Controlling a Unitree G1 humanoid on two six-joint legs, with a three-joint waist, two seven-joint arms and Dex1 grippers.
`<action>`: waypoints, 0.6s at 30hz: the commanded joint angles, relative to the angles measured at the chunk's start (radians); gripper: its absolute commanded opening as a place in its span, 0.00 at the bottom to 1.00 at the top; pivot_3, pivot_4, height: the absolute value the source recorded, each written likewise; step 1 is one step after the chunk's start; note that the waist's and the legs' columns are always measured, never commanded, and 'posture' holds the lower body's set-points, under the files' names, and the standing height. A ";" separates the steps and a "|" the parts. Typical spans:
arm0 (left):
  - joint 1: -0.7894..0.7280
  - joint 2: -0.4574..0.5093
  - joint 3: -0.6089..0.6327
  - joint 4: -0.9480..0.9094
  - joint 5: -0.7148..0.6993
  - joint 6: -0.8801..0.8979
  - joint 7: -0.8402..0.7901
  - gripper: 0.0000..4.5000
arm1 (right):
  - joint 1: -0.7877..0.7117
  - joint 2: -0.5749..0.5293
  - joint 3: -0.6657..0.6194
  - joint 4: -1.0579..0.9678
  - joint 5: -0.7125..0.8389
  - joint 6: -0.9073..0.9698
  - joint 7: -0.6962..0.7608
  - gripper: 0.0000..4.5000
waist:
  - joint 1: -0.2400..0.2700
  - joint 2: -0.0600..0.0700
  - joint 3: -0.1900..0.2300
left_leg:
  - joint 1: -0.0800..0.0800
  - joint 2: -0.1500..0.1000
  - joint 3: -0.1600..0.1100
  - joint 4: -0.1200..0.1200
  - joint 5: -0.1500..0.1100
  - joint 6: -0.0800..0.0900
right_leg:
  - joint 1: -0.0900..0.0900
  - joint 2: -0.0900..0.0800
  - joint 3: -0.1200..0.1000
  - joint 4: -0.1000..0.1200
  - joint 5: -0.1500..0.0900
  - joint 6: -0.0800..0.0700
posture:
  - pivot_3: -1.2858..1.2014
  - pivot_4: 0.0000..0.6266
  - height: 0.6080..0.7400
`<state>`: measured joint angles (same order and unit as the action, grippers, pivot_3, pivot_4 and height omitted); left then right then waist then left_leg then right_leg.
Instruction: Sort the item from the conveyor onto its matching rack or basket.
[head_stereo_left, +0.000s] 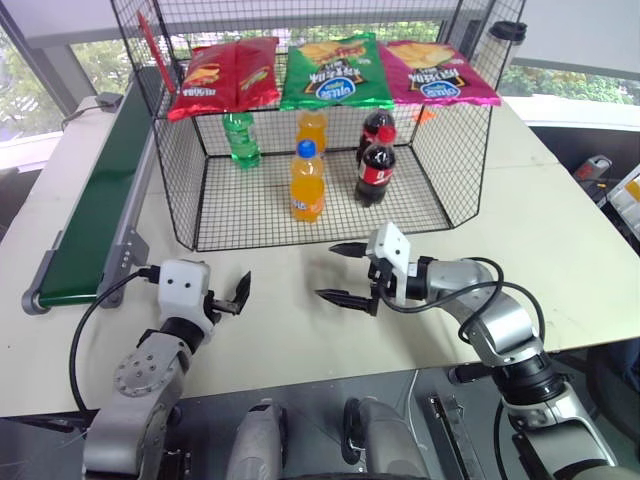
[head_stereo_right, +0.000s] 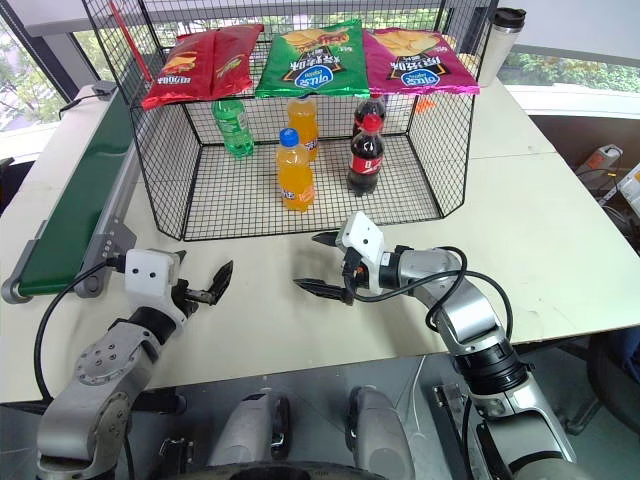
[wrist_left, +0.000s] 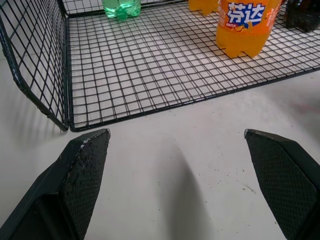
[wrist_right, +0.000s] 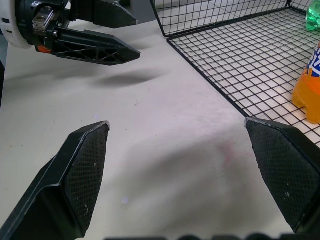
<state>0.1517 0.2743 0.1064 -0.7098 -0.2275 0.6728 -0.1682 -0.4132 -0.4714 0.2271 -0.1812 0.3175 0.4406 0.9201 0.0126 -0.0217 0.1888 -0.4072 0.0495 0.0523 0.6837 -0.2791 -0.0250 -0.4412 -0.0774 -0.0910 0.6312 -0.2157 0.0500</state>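
A pale table (head_stereo_left: 560, 250) carries everything, with the long dark green conveyor (head_stereo_left: 95, 200) running along its left edge, its belt bare. At the centre stands the big black wire-mesh cage (head_stereo_left: 470, 160), open toward the robot, with three chip bags (head_stereo_left: 335, 70) in red, green and pink lying across its upper shelf. The green soda bottle (head_stereo_left: 240, 138) stands upright on the grid floor at the back left corner of the cage. Beside it are two orange soda bottles (head_stereo_left: 307, 182), one behind the other, and two dark cola bottles (head_stereo_left: 375, 168) to their right.

In front of the cage, over bare table, the left gripper (head_stereo_left: 236, 297) hangs released and empty, fingers spread wide. The right gripper (head_stereo_left: 345, 272) points across toward it, also spread and holding nothing.

The head views take in the whole cage and a lidded cup (head_stereo_right: 496, 42) at the far right. The left wrist view sees the cage's near left corner, the front orange bottle's label and the green bottle's base. The right wrist view faces the left gripper across the table.
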 joint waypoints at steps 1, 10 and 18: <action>-0.002 0.005 0.008 -0.051 0.001 0.003 0.006 0.99 | -0.008 0.019 -0.009 -0.007 0.002 -0.061 0.008 1.00 | 0.000 0.000 0.000 | 0.000 0.000 0.000 0.000 0.000 0.000 | 0.000 0.000 0.000 0.000 0.000 0.000 | 0.52 0.24 1.00; -0.020 0.000 0.033 -0.120 0.018 0.065 0.061 0.99 | -0.002 0.056 -0.017 0.023 0.008 -0.211 0.045 1.00 | 0.000 0.000 0.000 | 0.000 0.000 0.000 0.000 0.000 0.000 | 0.000 0.000 0.000 0.000 0.001 0.001 | 0.52 0.24 1.00; -0.032 -0.038 0.123 -0.198 0.036 0.104 0.148 0.99 | -0.025 0.050 -0.005 0.020 0.017 -0.168 0.063 1.00 | 0.000 0.000 0.000 | 0.000 0.000 0.000 0.000 0.000 0.000 | 0.000 0.000 0.000 0.000 0.001 0.002 | 0.52 0.24 1.00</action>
<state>0.1188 0.2409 0.1931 -0.8466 -0.2027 0.7749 -0.0399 -0.4152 -0.4174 0.2273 -0.1448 0.3187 0.2565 0.9801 0.0123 -0.0217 0.1888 -0.4071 0.0495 0.0522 0.6837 -0.2791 -0.0250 -0.4410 -0.0773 -0.0909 0.6313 -0.2144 0.0522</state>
